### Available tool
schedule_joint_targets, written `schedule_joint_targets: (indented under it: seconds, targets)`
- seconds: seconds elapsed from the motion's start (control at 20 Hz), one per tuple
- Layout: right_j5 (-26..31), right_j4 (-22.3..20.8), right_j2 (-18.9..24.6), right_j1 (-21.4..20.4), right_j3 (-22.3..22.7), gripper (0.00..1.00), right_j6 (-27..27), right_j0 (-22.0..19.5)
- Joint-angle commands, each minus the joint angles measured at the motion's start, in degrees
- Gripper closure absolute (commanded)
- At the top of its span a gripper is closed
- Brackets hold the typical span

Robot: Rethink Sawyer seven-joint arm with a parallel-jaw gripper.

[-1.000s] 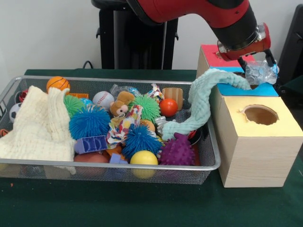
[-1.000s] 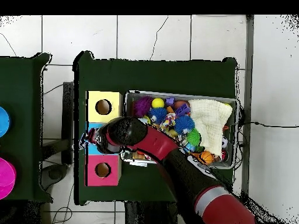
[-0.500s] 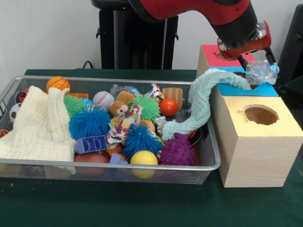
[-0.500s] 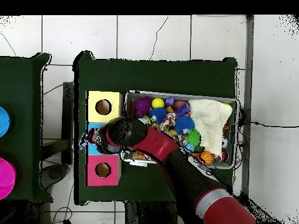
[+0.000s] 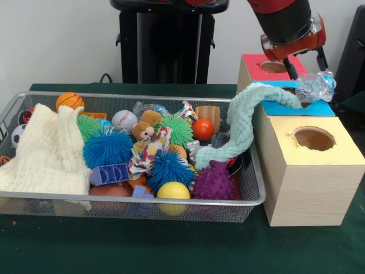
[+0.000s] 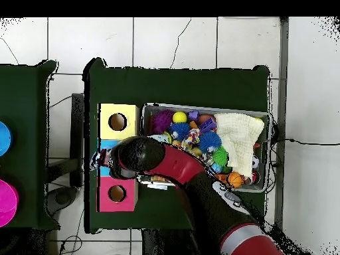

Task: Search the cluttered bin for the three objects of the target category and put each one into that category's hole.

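Now that I've lifted vs. 1 s ago, my jaws hang spread & empty over the blue box top [image 5: 320,107]. Crumpled clear plastic [image 5: 315,85] stays lying there, let go. Teal cloth [image 5: 242,123] clogs the hole, so prob. not in yet.

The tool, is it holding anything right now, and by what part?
Nothing: the tool hangs open above the crinkled clear plastic on the blue section.

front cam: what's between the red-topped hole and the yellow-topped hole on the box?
Front view: the blue-topped section, with the mint cloth's end draped over it and a crumpled clear plastic piece at its hole.
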Motion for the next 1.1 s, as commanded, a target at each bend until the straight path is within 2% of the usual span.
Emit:
schedule_joint_targets:
  seconds: [0.05,0.3,0.6,0.7,1.1]
  targets:
    - [-2.83,-8.21,-7.81,-2.89,-3.92,0.00,6.98,3.98]
    - [-4.99,-10.01,-9.54,-1.79,-4.89,0.00,7.97,5.15]
    - [-1.72,-8.94,-9.53,-2.61,-4.39,0.00,8.98,5.39]
    - [-0.13,-9.30,-10.80,-3.04,-5.50,0.00,9.61,6.41]
    - [-1.53,-11.28,-15.12,-4.21,-7.03,0.00,9.92,9.17]
